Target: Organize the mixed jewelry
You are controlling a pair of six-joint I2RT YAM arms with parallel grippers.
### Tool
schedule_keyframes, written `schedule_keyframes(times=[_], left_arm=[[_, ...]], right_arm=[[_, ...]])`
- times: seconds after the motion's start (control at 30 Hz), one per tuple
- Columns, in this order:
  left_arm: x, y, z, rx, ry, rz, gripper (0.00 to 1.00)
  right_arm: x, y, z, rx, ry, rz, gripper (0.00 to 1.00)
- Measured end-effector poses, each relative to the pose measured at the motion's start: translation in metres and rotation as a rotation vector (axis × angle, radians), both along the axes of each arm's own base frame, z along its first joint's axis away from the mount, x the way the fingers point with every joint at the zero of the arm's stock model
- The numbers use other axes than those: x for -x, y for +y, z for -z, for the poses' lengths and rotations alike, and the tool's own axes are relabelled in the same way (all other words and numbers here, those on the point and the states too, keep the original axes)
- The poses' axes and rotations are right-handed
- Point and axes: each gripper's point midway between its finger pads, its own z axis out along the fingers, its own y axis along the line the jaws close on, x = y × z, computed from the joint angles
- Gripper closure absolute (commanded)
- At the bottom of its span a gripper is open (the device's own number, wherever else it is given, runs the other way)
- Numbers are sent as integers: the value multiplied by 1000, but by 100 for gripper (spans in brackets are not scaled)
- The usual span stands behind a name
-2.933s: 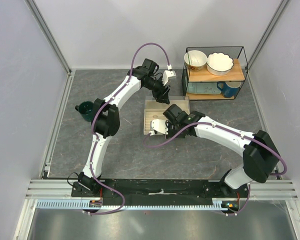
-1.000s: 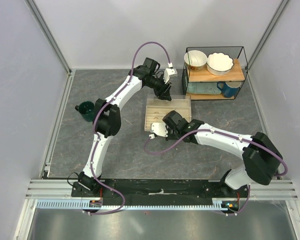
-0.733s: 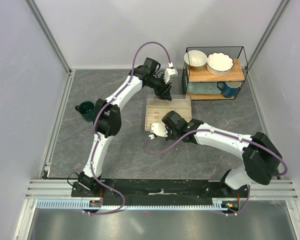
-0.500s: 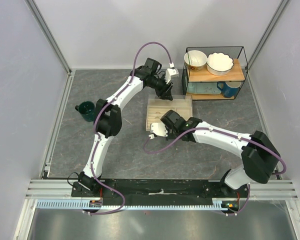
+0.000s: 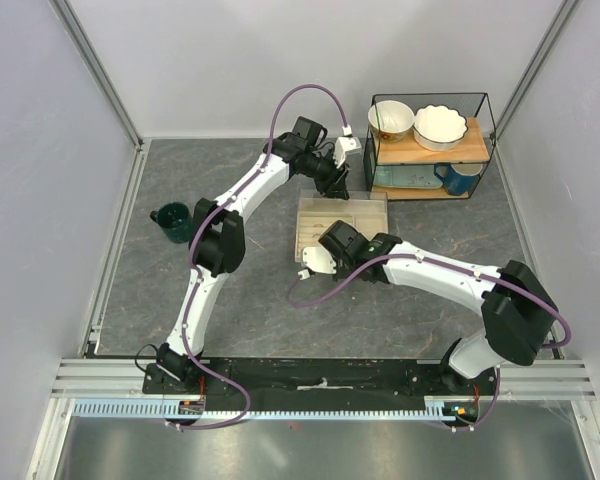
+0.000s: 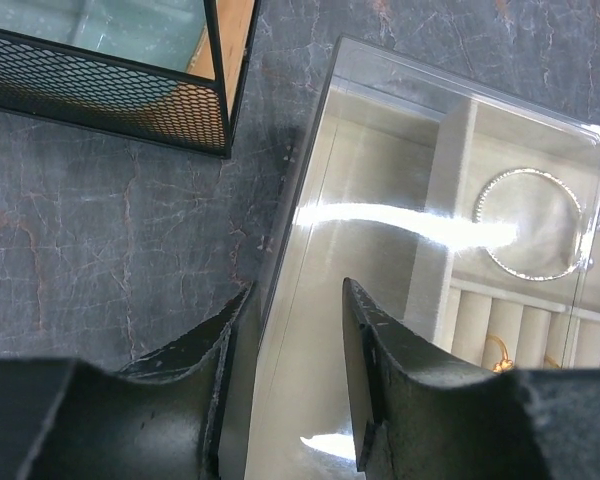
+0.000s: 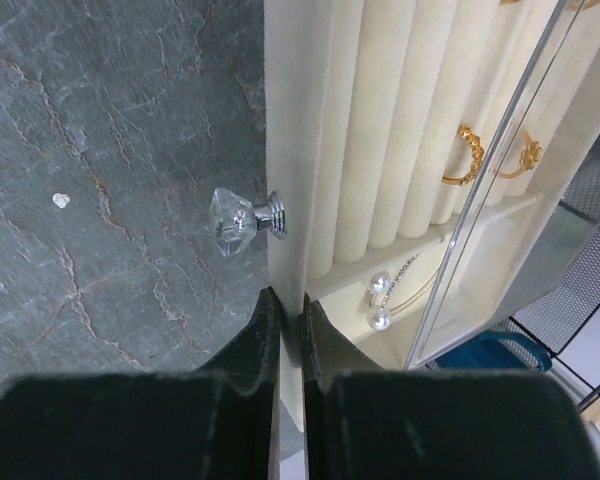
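From above, the beige tray [image 5: 365, 210] sits on the tabletop [image 5: 240, 290] mid-scene. The left end effector [image 5: 337, 185] is at its far edge and the right end effector [image 5: 325, 248] is at its near side, right of the middle. The jewelry is too small to make out here.

In the left wrist view, the left end effector [image 6: 298, 290] stands partly open. Its fingers straddle the side edge of the clear lid [image 6: 380, 230], one over the tabletop and one over the lid, with a gap showing. I cannot tell whether either touches it. The silvery hoop [image 6: 533, 225] lies flat in a compartment under the lid, well off to the far side from the fingers. Gold rings [image 6: 500, 350] sit in the slotted rows just beside it. The wire rack [image 6: 100, 80] stands nearby.

In the right wrist view, the right end effector [image 7: 288, 310] is clamped tight on the tray's front wall, just below the crystal knob [image 7: 230, 218]. Gold rings [image 7: 465, 150] are tucked in the cushion slots a few ridges beyond the fingers. Pearl pieces [image 7: 380, 300] lie in the next compartment.
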Motion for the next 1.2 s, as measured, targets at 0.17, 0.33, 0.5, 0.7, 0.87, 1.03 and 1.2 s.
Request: schedule_keyframes(times=[0.17,0.33,0.5,0.7,0.87,1.03,1.2], left_arm=[[-1,-1,0,-2,-1,-7,57],[-1,-2,0,0,5,-13,57],[-1,-2,-1,3,13,-22,57],[-3,-5,-2,7,0,-28,57],[-4,-6,-1,11,-8,-27,57],[-4,-9,-1,9,-16,-27,58],[-3,-12,-1,7,-26,-26,59]], right_arm=[[-1,0,0,17,-23,0,100],[-2,-1,5,30,-64,6,100],[-3,-1,8,37,-113,21,100],[-6,3,7,20,-157,50,100],[-6,4,7,10,-156,67,100],[-7,7,4,2,-147,82,100],[-8,10,1,-7,-139,98,100]])
